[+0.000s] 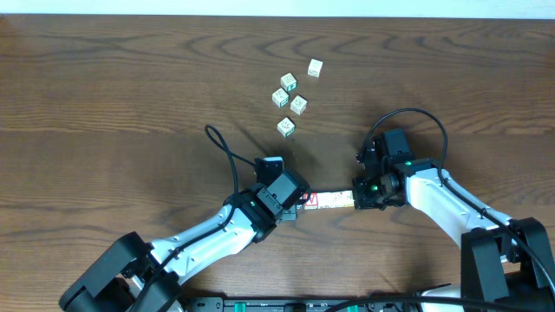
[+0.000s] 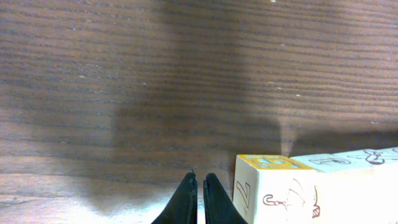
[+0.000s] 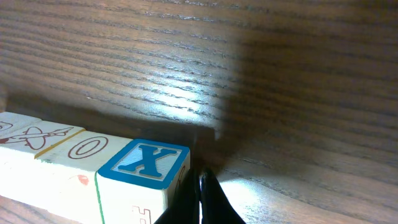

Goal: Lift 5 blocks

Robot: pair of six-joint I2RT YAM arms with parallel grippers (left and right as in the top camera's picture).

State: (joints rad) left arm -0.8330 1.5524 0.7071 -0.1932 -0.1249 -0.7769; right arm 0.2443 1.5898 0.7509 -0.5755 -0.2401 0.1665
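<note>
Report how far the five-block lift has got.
Done: the blocks sit end to end in one row. In hand: the shut left gripper is at the yellow-topped end block and the shut right gripper at the blue X block, as if to squeeze them endwise. Left: the lift itself; the views don't show the blocks clear of the table.
</note>
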